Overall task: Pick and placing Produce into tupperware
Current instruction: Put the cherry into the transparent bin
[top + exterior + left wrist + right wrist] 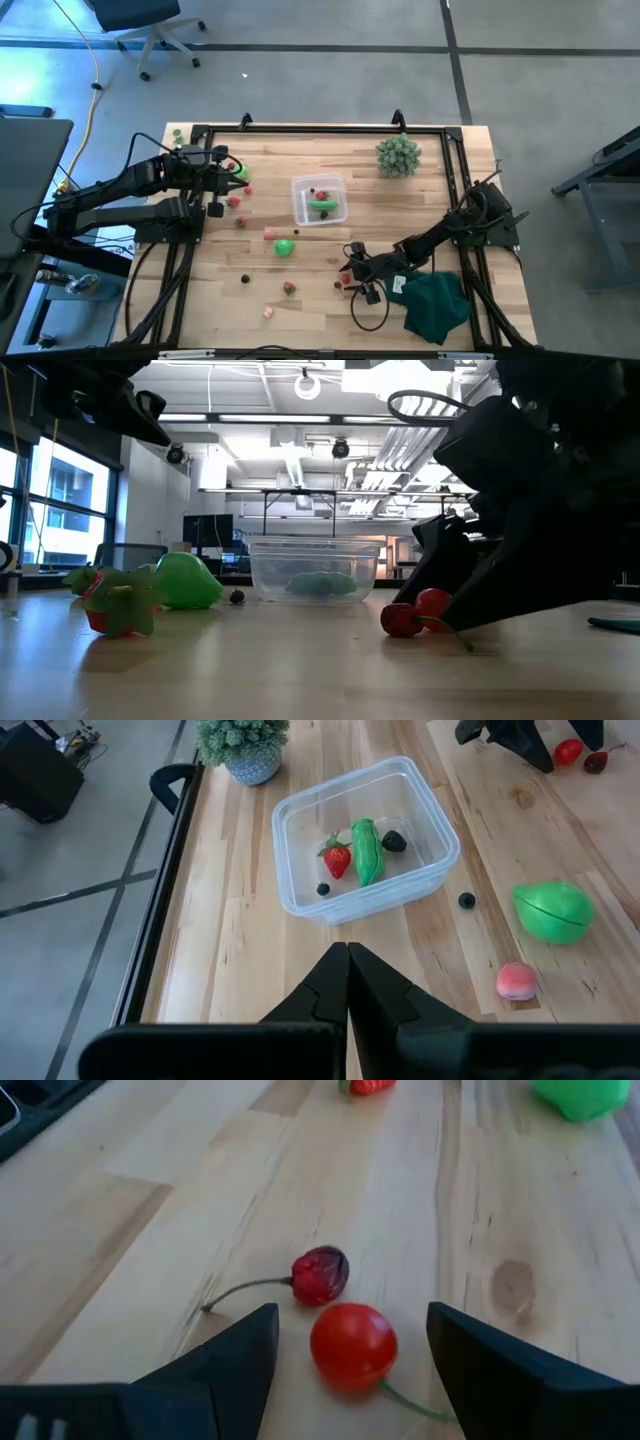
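**A:** Near the front right of the wooden surface (420,200): right gripper (350,1342) down low, jaws spread wide, a red cherry (352,1345) sitting right between them, not pinched. Second, darker cherry (320,1275) just beyond, stem trailing off sideways.

**B:** And over on the left side? Left gripper (348,982) parked near the surface's left edge, jaws pressed together, holding nothing.

**A:** Yep. Mid-surface: clear tupperware (319,199), already carrying a strawberry (337,859), a green elongated piece (367,850), a dark berry (394,841) and a tiny dark bit (323,889).

**B:** Just outside it: small dark berry (467,900) near the container wall, then a bright green piece (552,912) and a pink one (516,980) a little farther out.

**A:** Rest of the produce scattered loose: red and pink bits left of the container near the left arm, a few more toward the front edge.

**B:** Also there: spiky grey-green bush (398,156) at the back right, well apart from the container. Dark green cloth (437,305) bunched at the front right corner, right beside the right arm.
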Motion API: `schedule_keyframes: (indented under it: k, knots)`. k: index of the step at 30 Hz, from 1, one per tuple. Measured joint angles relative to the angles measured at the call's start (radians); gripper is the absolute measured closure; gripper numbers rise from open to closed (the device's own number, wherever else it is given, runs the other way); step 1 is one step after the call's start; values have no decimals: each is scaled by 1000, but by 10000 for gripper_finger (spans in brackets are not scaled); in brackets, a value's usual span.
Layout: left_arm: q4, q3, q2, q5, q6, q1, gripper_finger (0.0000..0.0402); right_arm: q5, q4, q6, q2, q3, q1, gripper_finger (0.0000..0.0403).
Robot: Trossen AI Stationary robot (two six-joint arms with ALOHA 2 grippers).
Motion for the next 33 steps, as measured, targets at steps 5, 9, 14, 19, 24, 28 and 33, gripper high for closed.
schedule_keyframes:
  k: [5,9,14,19,24,28,33]
  knots:
    - [0,0,0,0,0,0,401,22,-13,2,1,2,10,155]
    - [0,0,0,0,0,0,401,57,-26,11,1,3,21,155]
    - [0,0,0,0,0,0,401,65,-38,41,1,3,21,157]
    - [0,0,0,0,0,0,401,69,-46,52,0,4,21,177]
    - [0,0,0,0,0,0,401,69,-50,54,0,4,21,199]
    - [0,0,0,0,0,0,401,69,-54,55,0,4,21,211]
    - [0,0,0,0,0,0,401,71,-56,55,0,4,21,228]
